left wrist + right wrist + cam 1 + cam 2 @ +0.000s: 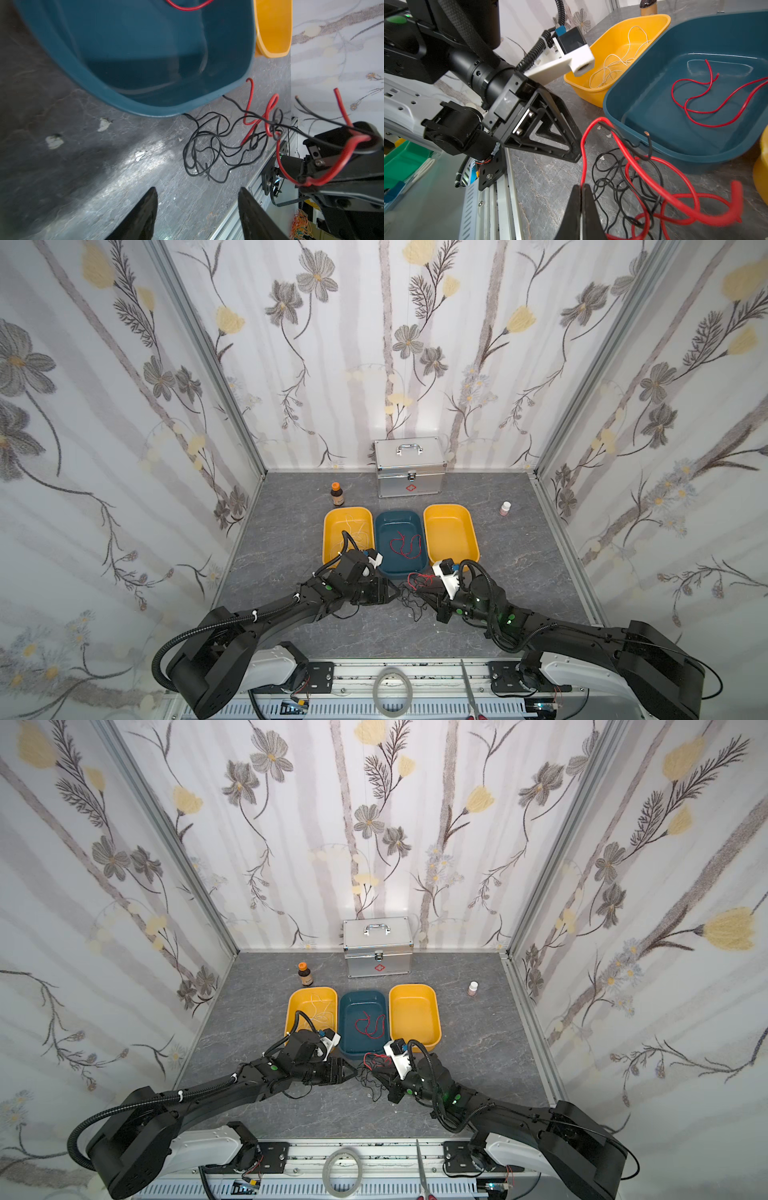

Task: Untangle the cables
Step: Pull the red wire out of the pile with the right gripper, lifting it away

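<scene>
The red cable [582, 158], clamped in the right tool [581, 187], is to be freed; black cables [207, 149] should be pinned by the parted left tool [197, 189].

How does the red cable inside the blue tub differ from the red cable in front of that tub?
The tub's red cable lies alone in the blue tub; the front red cable is wound with black cables. The tub's red cable touches no gripper; the front red cable is pinched in the shut right gripper and rises off the table. Both are red and loosely curled.
</scene>
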